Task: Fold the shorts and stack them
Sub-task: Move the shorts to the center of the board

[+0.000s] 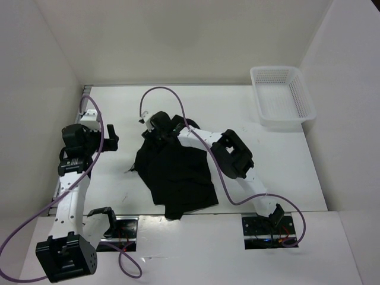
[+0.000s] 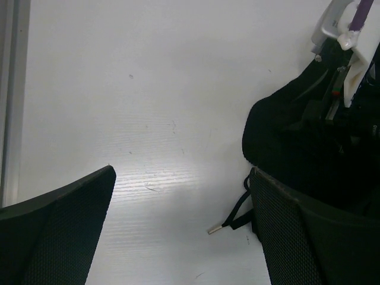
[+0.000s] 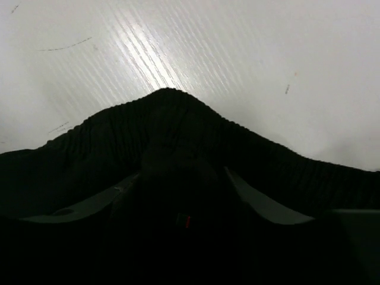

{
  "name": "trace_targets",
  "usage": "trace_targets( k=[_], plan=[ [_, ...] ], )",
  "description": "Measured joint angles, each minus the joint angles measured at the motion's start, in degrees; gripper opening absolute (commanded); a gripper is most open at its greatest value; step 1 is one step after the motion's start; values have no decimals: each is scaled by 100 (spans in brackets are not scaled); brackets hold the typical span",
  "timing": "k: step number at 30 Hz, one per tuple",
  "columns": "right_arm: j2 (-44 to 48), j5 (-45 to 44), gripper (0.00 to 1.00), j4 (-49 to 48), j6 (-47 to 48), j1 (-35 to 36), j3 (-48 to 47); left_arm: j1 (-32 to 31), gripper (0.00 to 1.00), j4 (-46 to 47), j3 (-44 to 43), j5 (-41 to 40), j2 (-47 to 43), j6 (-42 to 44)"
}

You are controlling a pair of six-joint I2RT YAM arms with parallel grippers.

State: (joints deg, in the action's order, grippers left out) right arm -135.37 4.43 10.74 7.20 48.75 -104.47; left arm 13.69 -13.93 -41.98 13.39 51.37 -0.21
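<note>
Shorts (image 1: 178, 175), black, crumpled mid-worktop (image 1: 279, 166). Ribbed waistband at far edge in a peak inside right claw (image 1: 153, 132), still closing on fabric. Left claw (image 1: 113, 138) spread wide, gripping nothing, poised over worktop just left of shorts.

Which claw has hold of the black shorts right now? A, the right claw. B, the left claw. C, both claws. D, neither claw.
D: the right claw is still closing on the ribbed waistband of the shorts, which bunches up between its fingers, while the left claw hangs open over the table beside them.
</note>
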Motion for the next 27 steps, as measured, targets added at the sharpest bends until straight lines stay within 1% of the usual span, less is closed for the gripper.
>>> trace_targets(
  k=[1,2,4,5,9,12,14,16,19,22,24,26,27],
  plan=[
    [24,-59,43,-2,-22,2,20,0,100,2,0,37,0,0],
    [52,-105,24,-4,-20,2,59,0,100,4,0,68,0,0],
    [129,-188,6,0,-24,2,164,0,100,2,0,160,2,0],
    [164,-258,0,13,-26,2,199,0,100,7,0,201,2,0],
    [332,-505,0,173,-7,2,210,0,100,28,0,380,57,0],
    [546,-717,0,378,-7,2,46,0,100,68,-9,538,223,0],
    [710,-1043,0,400,17,2,-247,-15,100,70,-76,651,442,0],
    [990,-1460,0,249,151,2,-343,-114,100,61,-221,763,697,-4],
    [1593,-1956,0,-17,328,-57,-175,-581,100,11,-435,876,966,-4],
    [2284,-2210,0,-262,428,-247,448,-1191,100,-50,-520,907,1106,-4],
    [2583,-2308,0,-323,444,-444,879,-1578,100,-116,-529,903,1255,-2],
    [2754,-2326,17,-337,420,-699,1331,-1932,100,-190,-527,901,1464,-2],
    [2787,-2328,27,-317,398,-815,1541,-2076,100,-210,-527,901,1576,-2]
  ],
)
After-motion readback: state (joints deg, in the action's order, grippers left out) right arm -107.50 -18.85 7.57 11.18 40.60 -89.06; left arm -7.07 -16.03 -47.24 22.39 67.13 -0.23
